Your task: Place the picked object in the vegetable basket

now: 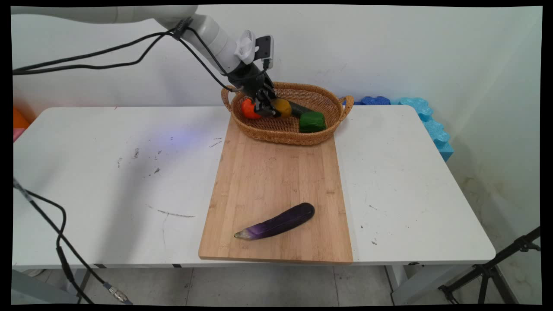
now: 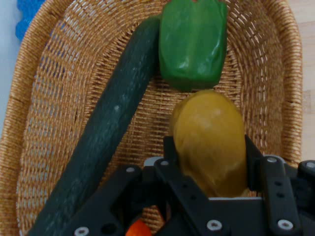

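Observation:
My gripper reaches down into the left half of a woven basket. Its jaws are shut on a rounded yellow vegetable, pressing on both of its sides. In the hand view the gripper holds the yellow vegetable just above the basket's weave. A green pepper lies right beyond it, and a long dark green cucumber runs along its left. An orange-red tomato sits beside the fingers. The green pepper rests at the basket's right.
The basket stands on the far end of a wooden cutting board. A purple eggplant lies near the board's front edge. Blue foam blocks line the table's far right corner. Black cables hang at the left.

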Controlling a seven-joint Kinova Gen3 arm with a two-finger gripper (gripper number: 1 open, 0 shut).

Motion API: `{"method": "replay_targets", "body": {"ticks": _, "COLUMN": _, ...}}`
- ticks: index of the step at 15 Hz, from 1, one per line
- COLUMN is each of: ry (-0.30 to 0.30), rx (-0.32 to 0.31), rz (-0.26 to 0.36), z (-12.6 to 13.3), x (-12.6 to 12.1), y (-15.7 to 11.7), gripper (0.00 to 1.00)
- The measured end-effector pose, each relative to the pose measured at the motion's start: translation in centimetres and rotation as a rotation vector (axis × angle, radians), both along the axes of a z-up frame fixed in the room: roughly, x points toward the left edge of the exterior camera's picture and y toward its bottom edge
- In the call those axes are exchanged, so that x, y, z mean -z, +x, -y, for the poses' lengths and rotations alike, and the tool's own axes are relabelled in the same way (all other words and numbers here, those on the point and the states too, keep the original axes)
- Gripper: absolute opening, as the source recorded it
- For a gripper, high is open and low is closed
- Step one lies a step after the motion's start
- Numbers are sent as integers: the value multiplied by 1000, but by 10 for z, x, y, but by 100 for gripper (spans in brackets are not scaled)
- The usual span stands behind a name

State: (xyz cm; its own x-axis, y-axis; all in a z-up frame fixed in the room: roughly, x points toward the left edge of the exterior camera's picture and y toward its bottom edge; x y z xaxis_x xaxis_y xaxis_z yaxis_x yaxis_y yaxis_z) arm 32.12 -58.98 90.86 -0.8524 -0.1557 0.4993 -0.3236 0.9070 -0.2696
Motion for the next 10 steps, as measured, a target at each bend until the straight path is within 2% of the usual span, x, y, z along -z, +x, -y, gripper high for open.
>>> {"method": "replay_targets", "body": {"ticks": 5, "ry": 28, "rx": 3, "rz": -5, "z": 20, "x": 17, "y": 0, "gripper": 0}}
{"method": "replay_targets", "body": {"ticks": 6, "ry": 32, "rx": 4, "rz": -5, "z": 22, "x": 19, "y": 0, "gripper": 100}}
{"method": "replay_targets", "body": {"ticks": 10, "ry": 44, "rx": 3, "rz": -11, "z": 30, "x": 25, "y": 0, "gripper": 100}}
